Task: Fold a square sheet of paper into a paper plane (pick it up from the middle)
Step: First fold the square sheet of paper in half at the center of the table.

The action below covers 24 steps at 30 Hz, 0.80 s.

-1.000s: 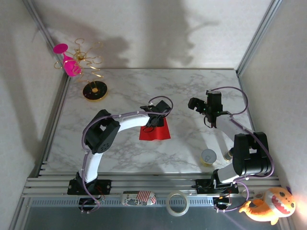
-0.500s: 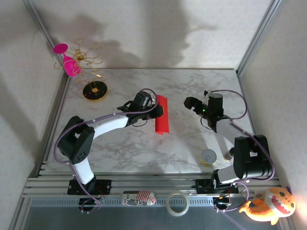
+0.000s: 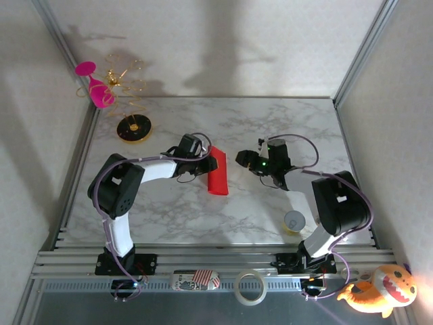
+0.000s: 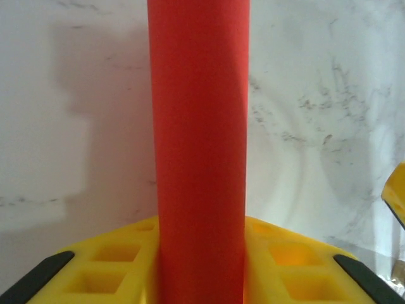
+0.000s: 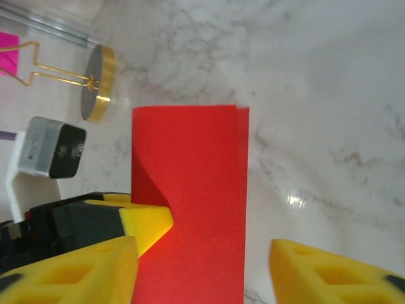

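Top external: high above the near edge, looking down on the counter (image 3: 284, 128). Wrist views: close, from opposite sides, on the square sheet of paper (image 5: 196, 190) all three share

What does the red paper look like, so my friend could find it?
Find the middle of the marble table. The red paper is there, folded into a narrow strip and pinched by the left tool. It is the one plain, bright red thing; the pink glass is far off, back left.
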Tool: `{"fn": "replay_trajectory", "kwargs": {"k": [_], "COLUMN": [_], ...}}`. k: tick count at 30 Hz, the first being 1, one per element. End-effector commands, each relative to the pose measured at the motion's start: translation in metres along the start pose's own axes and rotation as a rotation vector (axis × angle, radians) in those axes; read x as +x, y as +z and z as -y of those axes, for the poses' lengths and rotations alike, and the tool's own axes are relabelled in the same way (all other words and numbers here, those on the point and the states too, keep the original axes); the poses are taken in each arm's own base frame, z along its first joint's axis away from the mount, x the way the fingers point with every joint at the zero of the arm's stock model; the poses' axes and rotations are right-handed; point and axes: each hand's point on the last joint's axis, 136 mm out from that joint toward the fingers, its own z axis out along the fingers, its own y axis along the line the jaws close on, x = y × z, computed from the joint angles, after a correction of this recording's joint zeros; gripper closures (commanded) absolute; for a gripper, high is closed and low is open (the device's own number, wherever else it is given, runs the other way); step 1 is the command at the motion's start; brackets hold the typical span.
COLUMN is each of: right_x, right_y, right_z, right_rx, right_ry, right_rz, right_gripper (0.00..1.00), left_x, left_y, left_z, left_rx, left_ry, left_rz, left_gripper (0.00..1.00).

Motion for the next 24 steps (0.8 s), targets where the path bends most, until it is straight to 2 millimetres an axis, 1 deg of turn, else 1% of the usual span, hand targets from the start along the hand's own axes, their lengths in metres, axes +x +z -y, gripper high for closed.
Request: {"fn": "replay_trajectory", "kwargs": {"k": [1, 2, 4, 9, 12, 14, 18, 24], "right_x": [0.002, 0.005, 0.013, 0.026, 0.031, 0.035, 0.043, 0.049], "right_y": [0.017, 0.021, 0.032, 0.051, 0.058, 0.063, 0.072, 0.077], "right_z": [0.003, 0.007, 0.007, 0.003, 0.000, -0.002, 0.001, 0.009], "right_rx": [0.107, 0.144, 0.177, 0.171, 0.166, 0.161, 0.171, 0.194], "right_ry": [0.008, -0.001, -0.013, -0.007, -0.014, -0.020, -0.023, -0.013], "right_rz": [-0.011, -0.022, -0.059, -0.121, -0.147, -0.167, -0.207, -0.239], "right_gripper": [0.47, 0.49, 0.56, 0.77, 0.84, 0.88, 0.93, 0.95], "left_x": [0.006, 0.006, 0.008, 0.011, 0.013, 0.014, 0.014, 0.014], "left_y": [0.003, 0.003, 0.005, 0.008, 0.010, 0.011, 0.011, 0.011], "left_z": [-0.015, -0.018, -0.023, -0.028, -0.033, -0.034, -0.035, -0.036], "left_rx": [-0.034, -0.040, -0.047, -0.068, -0.081, -0.085, -0.092, -0.095], "left_ry": [0.015, 0.012, 0.004, 0.006, 0.004, 0.004, 0.007, 0.004], "left_rz": [-0.021, -0.022, -0.029, -0.043, -0.052, -0.057, -0.061, -0.061], "left_gripper": [0.70, 0.70, 0.70, 0.71, 0.71, 0.71, 0.71, 0.71]}}
